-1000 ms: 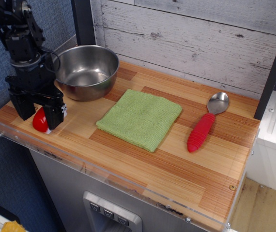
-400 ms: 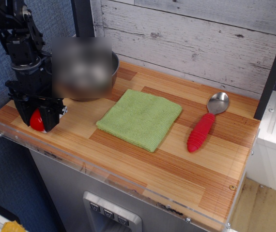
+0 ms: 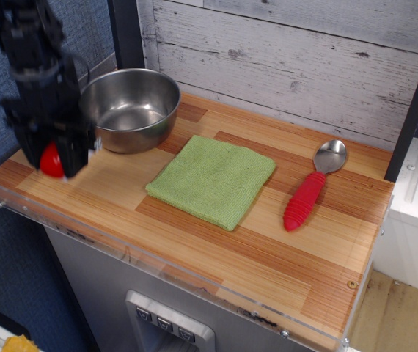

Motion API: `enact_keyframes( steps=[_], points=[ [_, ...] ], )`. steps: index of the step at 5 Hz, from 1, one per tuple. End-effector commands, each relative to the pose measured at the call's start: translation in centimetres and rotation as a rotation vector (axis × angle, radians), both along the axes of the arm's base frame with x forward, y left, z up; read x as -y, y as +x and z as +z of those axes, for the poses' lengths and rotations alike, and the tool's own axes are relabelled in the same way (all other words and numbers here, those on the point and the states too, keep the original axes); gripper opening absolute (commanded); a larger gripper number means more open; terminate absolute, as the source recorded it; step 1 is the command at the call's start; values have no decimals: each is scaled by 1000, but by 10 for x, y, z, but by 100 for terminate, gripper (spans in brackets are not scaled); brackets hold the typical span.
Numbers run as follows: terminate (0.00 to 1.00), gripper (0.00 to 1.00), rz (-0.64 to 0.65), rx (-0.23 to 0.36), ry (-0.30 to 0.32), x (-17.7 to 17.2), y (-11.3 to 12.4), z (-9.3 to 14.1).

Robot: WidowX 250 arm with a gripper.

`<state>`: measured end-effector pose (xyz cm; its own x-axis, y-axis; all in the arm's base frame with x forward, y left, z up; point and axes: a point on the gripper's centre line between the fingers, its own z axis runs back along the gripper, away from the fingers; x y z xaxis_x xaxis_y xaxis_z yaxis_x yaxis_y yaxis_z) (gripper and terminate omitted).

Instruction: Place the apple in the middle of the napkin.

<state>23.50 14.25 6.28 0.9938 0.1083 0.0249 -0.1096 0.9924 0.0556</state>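
The red apple (image 3: 50,160) is clamped between the fingers of my black gripper (image 3: 53,158) at the far left of the wooden counter, lifted a little above the surface. The arm is motion-blurred. The apple's red side shows, with bits of white at the fingers' edge. The light-green napkin (image 3: 213,180) lies flat in the middle of the counter, well to the right of the gripper, with nothing on it.
A steel bowl (image 3: 130,108) stands at the back left, right beside the gripper. A red-handled metal spoon (image 3: 312,186) lies right of the napkin. A clear plastic lip (image 3: 158,264) runs along the front edge. A plank wall stands behind.
My gripper closed on the apple, which lay on the counter, and has risen with it. The napkin, bowl and spoon have not moved.
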Motion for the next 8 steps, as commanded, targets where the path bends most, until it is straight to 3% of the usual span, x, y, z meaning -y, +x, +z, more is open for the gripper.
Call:
enact_keyframes(
  steps=[1,2,4,5,7,8],
  points=[
    [0,0,-41,36,-41,53,22,29],
    [0,0,-29,0,-45,88,42,24],
    [0,0,-22,43,-7,120,68,13],
    [0,0,7,72,19,118,71,1],
    [0,0,-10,16,36,110,77,-28],
    [0,0,-11,9,30,109,78,-31]
  ],
)
